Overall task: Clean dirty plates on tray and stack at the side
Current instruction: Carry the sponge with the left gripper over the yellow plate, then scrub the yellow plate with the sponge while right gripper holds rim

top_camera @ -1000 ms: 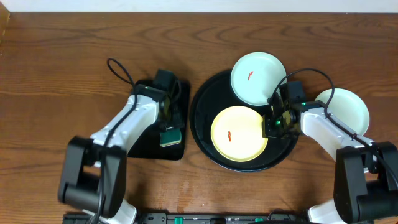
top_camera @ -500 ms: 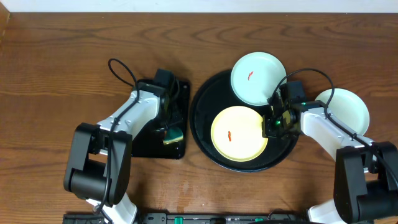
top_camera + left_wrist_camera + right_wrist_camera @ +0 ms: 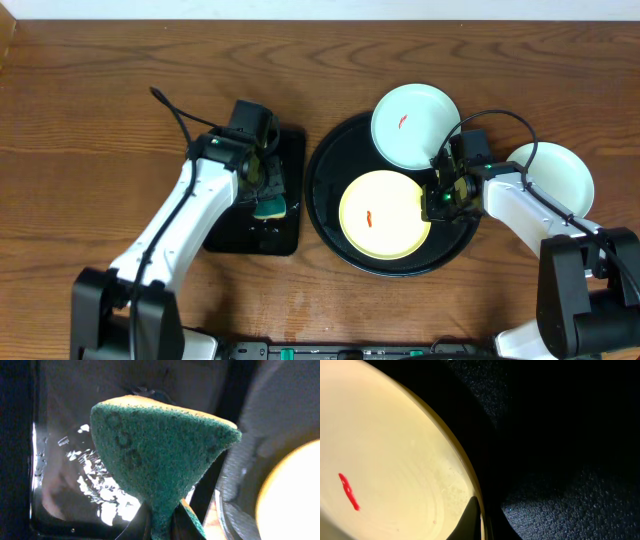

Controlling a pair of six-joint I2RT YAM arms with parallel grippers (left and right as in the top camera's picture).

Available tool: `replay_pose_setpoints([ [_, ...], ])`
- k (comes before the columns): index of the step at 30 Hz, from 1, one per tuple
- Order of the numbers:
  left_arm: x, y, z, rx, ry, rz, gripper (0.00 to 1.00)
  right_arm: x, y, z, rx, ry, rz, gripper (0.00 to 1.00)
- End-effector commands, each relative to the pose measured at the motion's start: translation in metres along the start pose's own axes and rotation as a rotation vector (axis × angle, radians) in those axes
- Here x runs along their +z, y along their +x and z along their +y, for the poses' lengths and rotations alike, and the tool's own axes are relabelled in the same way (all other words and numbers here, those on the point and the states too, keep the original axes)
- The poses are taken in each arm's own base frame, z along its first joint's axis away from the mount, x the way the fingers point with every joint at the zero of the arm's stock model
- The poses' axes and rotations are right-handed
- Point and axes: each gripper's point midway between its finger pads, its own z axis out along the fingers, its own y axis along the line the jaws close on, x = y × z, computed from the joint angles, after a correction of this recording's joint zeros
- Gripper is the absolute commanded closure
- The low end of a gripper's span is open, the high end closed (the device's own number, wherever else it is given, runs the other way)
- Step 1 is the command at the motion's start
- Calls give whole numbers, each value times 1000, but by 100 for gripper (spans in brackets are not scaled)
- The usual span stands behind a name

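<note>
The yellow plate [image 3: 385, 214], bearing one red smear, lies in the round black tray [image 3: 322, 205], its right rim pinched by the closed right pincer [image 3: 441, 203]. A smeared mint plate [image 3: 414, 126] overlaps the tray's far rim. A second mint plate [image 3: 556, 178] sits on the bench [image 3: 100, 100]. The left pincer [image 3: 262, 186] is clamped on a green-and-yellow sponge [image 3: 160, 455] over the rectangular tray [image 3: 285, 240].

— What colours are the plates?
— The yellow plate [image 3: 390, 235] is pale, with 1 red smear [image 3: 369, 217]. The other 2 are mint-blue: the upper plate [image 3: 415, 140] also has a red smear, and the right-hand plate [image 3: 555, 170] looks plain.
— And the rest?
— The round tray [image 3: 322, 190] is speckled black and the rectangular tray [image 3: 285, 235] glossy black. The sponge [image 3: 160, 460] is dark green over yellow. The tabletop [image 3: 100, 100] is brown wood grain.
</note>
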Motion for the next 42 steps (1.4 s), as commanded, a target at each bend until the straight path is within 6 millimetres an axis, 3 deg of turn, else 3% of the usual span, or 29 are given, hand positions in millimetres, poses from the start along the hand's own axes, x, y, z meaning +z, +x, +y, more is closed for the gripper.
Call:
replay_pose_setpoints([
  [1,-17,-3,-27,74,100,-32,93,12,9,-12,34,51,42,99],
  [12,-6,37,-150,199,340,-23,93,12,9,-12,38,51,42,99],
  [19,34,64,-202,179,428,63,93,12,9,-12,44,52,42,99],
  [25,58,85,-234,175,571,200,92,12,9,-12,45,51,42,99],
  [29,82,92,-221,152,511,251,93,12,9,-12,45,52,42,99],
  [33,106,87,-173,108,261,209,93,12,10,-12,45,52,43,99],
  [35,112,82,-147,149,130,162,93,12,11,-13,46,53,48,99],
  [42,113,66,-102,222,-104,62,93,12,13,-13,48,56,58,99],
])
